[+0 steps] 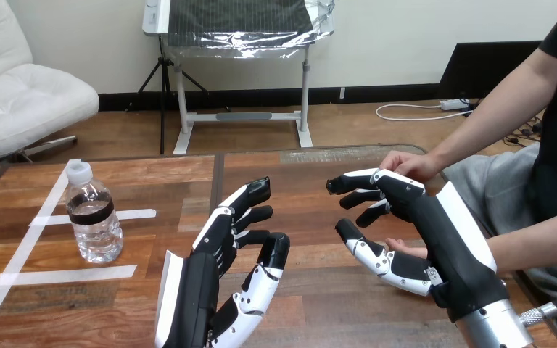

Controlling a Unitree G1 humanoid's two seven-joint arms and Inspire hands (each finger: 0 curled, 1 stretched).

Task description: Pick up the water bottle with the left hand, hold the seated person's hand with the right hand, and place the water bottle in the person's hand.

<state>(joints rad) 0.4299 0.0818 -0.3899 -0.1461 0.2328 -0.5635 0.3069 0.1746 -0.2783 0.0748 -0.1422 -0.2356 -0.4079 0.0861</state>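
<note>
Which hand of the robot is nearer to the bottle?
The left. The left hand is apart from the bottle, to its right; the right hand is farther right, by the person's hand.

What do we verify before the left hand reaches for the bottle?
1. Water bottle upright on the table: ok.
2. Left hand open: ok.
3. Left hand at the bottle: not ok, apart from it.
4. Bare table between them: ok.
5. Right hand curled round the person's nearer hand: not ok, fingers relaxed.
6. Those two touching: cannot tell.
</note>
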